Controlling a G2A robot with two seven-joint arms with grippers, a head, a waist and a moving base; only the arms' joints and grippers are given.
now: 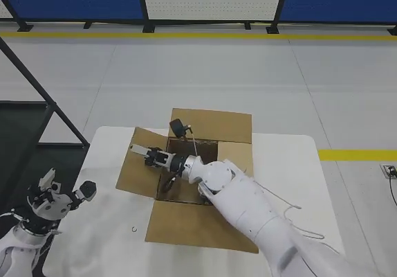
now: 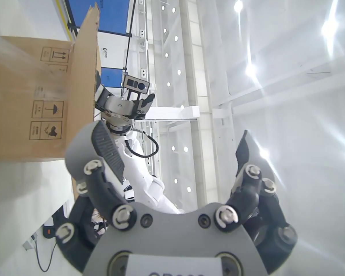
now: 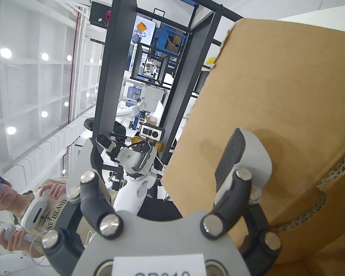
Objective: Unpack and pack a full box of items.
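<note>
**Item:** cardboard box (image 1: 211,124), three flaps folded out and the right one folded in, standing mid-table (image 1: 102,228). Its interior is too dark to tell the contents.

**My right pincer** (image 3: 165,142): released, fingers spread and holding nothing. It is at the box's left flap (image 1: 131,173), with one pad in front of the cardboard.

**My left pincer** (image 2: 172,130): released and empty. It is well apart from the box, out at the table's left edge.

**Hazards, as I judge them:**
- Clamping or pushing the flap could crease or tear it.
- It could also drag or tip the whole box, since my other pincer is too far off to steady it.
- A flap knocked inward would block the way to the contents.

**Markings:**
- The box wall carries handling pictograms (image 2: 47,107), with upright arrows and an umbrella among them.
- Each pincer base carries a white label (image 3: 159,265), cut off at the edge and not legible.
</note>
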